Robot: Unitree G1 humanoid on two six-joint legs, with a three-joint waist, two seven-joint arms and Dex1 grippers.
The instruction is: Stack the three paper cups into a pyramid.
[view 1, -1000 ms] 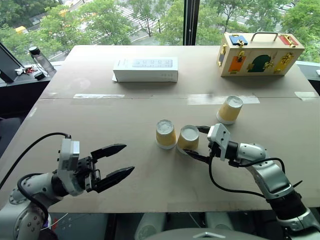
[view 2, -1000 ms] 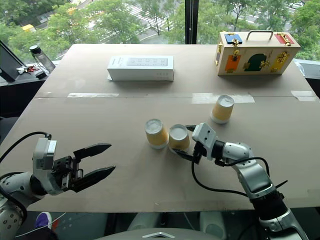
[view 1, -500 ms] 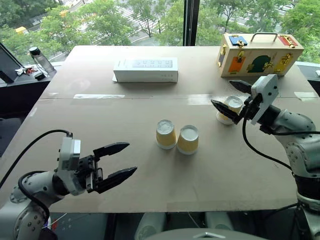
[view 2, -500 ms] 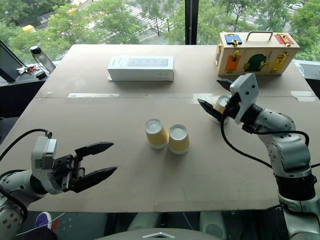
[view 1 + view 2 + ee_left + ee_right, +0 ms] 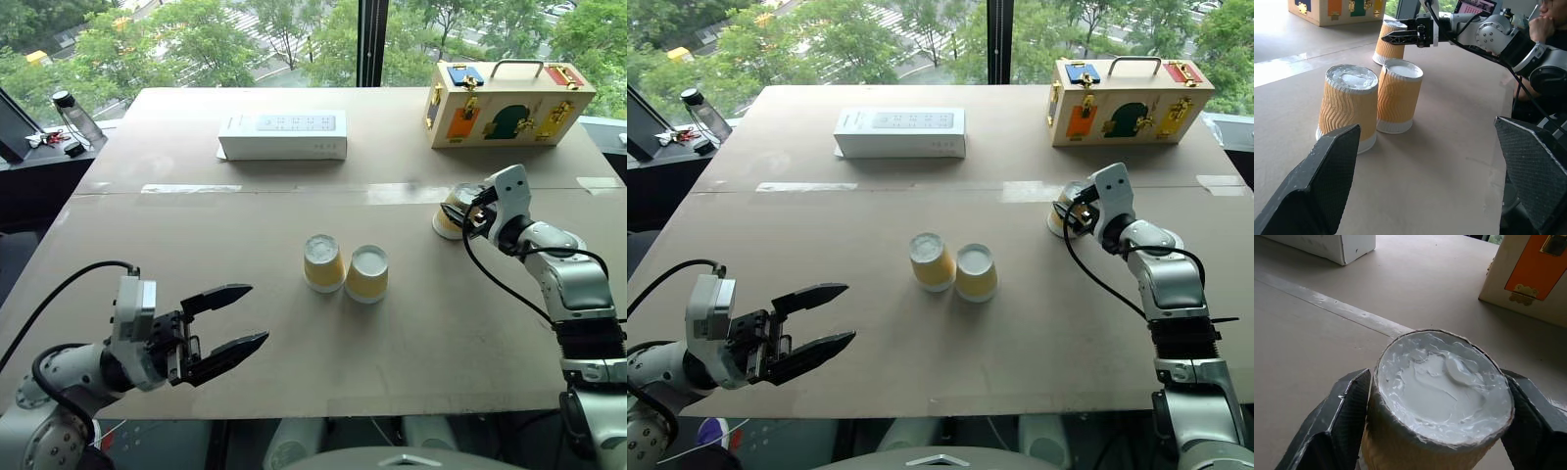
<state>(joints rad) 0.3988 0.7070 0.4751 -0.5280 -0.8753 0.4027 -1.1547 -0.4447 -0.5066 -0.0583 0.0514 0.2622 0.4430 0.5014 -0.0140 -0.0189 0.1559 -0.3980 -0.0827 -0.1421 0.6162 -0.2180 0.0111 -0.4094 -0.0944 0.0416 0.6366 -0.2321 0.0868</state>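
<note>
Head views: two upside-down paper cups touch side by side, forming the base. The right gripper is closing on the third cup, well apart from them.

Left wrist view: the left gripper gapes, empty, near the pair.

Right wrist view: fingers are closing on the cup's sides; lifting and stacking it on the pair remain.

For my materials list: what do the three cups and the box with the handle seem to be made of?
The three cups look like paper: matte yellow-tan walls with wavy ribs, white rims and a white base. The box with the handle looks like pale unpainted wood, with coloured panels and shiny brass-like latches; its handle appears metal.
</note>
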